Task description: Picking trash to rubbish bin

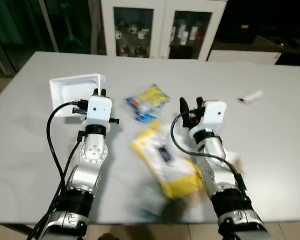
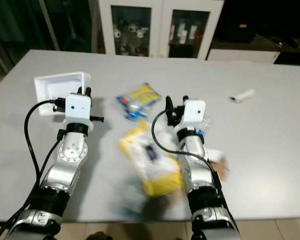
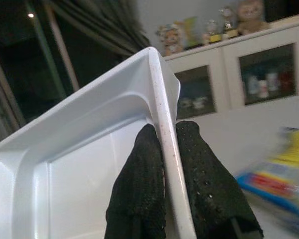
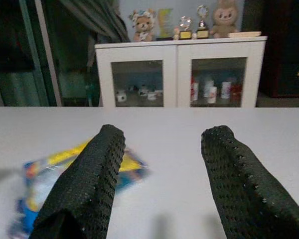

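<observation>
Both silver arms reaching up from the bottom of the head views over a grey table (image 1: 270, 150), forearms angled slightly inward, wrists bent so the fingers aim toward the far edge. Left gripper (image 1: 100, 92) sitting left of centre, pinched tight on the near right rim of a white tray (image 1: 72, 90) in the upper left of the frame; in the left wrist view, one of the black fingers (image 3: 139, 184) inside the rim, the other outside, thin white wall squeezed between them, tray (image 3: 79, 149) tipped up. Right gripper (image 1: 191, 105) just right of centre, jaws spread wide and holding nothing, hovering over bare tabletop. Trash-wise: blue-and-yellow snack wrapper (image 1: 147, 102) lying mid-table between the two grippers, just beyond and to the left of the right one's open fingers; same wrapper (image 4: 74, 174) low on the left in the right wrist view, not between the jaws. Bigger yellow packet (image 1: 167, 162) flat on the table lower centre, beside the right forearm, a bit blurry. Small white tube-like scrap (image 1: 251, 97) off in the upper right, well apart from both grippers. White glass-door cabinet (image 1: 162, 27) behind the table, top centre.
</observation>
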You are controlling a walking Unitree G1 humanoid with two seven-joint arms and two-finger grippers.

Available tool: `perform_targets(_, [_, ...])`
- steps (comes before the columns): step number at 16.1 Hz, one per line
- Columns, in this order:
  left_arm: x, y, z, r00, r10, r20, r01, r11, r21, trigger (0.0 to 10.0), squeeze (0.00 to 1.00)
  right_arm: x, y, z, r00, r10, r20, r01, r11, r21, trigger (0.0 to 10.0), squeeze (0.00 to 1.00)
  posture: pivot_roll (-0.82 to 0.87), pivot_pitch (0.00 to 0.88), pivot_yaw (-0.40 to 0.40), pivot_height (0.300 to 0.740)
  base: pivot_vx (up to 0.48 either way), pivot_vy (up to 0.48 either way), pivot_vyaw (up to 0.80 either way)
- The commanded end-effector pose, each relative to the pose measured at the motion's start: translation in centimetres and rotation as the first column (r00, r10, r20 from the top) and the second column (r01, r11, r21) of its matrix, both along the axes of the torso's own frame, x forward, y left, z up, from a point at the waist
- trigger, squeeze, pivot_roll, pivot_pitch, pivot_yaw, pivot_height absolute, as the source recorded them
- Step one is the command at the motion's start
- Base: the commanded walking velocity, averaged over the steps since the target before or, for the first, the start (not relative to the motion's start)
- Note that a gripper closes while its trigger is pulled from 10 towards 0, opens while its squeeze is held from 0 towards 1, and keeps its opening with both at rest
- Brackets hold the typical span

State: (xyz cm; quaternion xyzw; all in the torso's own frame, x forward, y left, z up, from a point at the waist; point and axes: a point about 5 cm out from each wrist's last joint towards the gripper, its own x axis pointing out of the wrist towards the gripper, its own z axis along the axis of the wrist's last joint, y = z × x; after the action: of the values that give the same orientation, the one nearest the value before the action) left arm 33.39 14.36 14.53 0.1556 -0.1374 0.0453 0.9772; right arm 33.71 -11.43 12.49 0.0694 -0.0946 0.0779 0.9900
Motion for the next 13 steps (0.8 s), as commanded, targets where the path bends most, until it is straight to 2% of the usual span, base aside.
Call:
perform_targets(1, [0.09,-0.87,0.31,1.0,-0.02,0.015,0.02,1.0,0.003,10.0,0.0,0.06,-0.84,-0.02,1.0,-0.024,-0.004,0.024,1.0,-0.004,10.0,0.0,0.05,0.016,-0.031,0.74,0.0,-0.334,0.0])
perform_targets(6, [0.2,-0.83,0.32,1.0,-0.021,0.013,0.021,1.0,0.004,10.0,0.0,0.0,-0.74,-0.1,1.0,-0.018,-0.005,0.018,1.0,-0.022,10.0,0.0,0.05,0.01,-0.029,0.74,0.0,-0.298,0.0])
perform_targets(13, [0.29,-0.48,0.4,1.0,-0.004,0.01,0.004,1.0,-0.005,10.0,0.0,-0.06,-0.54,-0.41,1.0,0.008,-0.03,-0.009,1.0,-0.013,10.0,0.0,0.05,0.018,-0.037,0.74,0.0,0.0,0.0])
